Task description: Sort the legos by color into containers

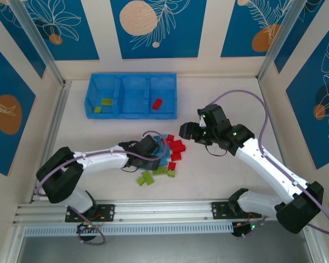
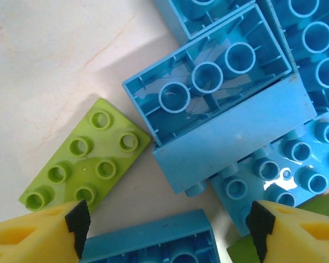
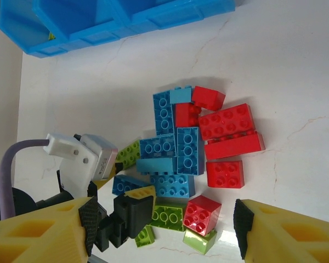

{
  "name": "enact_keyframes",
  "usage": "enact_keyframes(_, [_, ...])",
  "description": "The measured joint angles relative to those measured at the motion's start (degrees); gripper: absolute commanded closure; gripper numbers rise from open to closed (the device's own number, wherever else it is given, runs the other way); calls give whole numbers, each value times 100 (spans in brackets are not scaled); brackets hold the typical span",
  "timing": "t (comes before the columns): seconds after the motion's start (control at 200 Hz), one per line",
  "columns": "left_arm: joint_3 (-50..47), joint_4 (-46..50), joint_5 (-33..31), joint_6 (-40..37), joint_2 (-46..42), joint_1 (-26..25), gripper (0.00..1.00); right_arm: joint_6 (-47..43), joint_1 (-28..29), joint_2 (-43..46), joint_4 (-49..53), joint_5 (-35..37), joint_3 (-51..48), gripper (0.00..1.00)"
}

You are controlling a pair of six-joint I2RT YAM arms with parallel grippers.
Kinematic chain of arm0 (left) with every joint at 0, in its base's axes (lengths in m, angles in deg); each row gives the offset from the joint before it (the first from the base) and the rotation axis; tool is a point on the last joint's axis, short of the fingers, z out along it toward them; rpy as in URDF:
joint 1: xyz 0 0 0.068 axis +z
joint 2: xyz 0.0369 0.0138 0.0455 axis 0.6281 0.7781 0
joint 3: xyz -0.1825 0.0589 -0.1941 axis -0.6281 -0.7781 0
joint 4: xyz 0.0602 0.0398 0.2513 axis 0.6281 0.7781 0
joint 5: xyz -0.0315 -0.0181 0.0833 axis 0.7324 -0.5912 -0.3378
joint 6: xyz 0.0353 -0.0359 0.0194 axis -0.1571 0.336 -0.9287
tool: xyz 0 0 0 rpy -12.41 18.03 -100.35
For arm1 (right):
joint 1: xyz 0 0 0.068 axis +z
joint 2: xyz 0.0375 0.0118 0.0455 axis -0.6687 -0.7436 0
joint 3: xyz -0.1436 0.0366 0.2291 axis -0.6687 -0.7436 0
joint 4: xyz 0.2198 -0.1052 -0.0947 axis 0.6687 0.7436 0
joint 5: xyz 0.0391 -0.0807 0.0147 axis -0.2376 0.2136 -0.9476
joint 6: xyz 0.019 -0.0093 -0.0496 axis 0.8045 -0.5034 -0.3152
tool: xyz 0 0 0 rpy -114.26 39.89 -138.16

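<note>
The legos (image 1: 171, 152) lie heaped at mid-table (image 1: 236, 93), toward the near edge. Red ones are on the heap's right, light blue in the middle, green along its near-left fringe. The bin (image 1: 131, 116) stands toward the far left corner, with two green bricks (image 1: 102, 105) in its left compartment and a red brick (image 1: 157, 103) in its right. The left gripper (image 2: 167, 224) is low over the heap's left side, fingers apart, with a blue brick (image 2: 153, 244) lying between them, clear of the right finger. The right gripper (image 3: 164, 224) hangs above the heap's far-right side, fingers wide apart, nothing between them.
</note>
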Motion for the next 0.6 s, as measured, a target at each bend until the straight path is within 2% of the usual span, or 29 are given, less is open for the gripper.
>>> enact_keyframes(0.085, [-66, -37, -44, 46, -68, 0, 20, -2, 0, -7, 0, -15, 0, 32])
enact_keyframes(0.15, [-229, -28, -111, 92, -260, 0, 14, -2, 0, -20, 2, -15, 0, 32])
enact_keyframes(0.34, [-647, 339, -170, 166, -1261, 0, 3, -4, 2, -192, 2, -50, 11, 32])
enact_keyframes(0.455, [-647, 332, -162, 166, -1475, 2, 3, -4, 2, -319, 0, -79, 31, 32])
enact_keyframes(0.6, [-647, 337, -120, 179, -1102, 57, 4, -2, 11, -382, 4, -90, 76, 32])
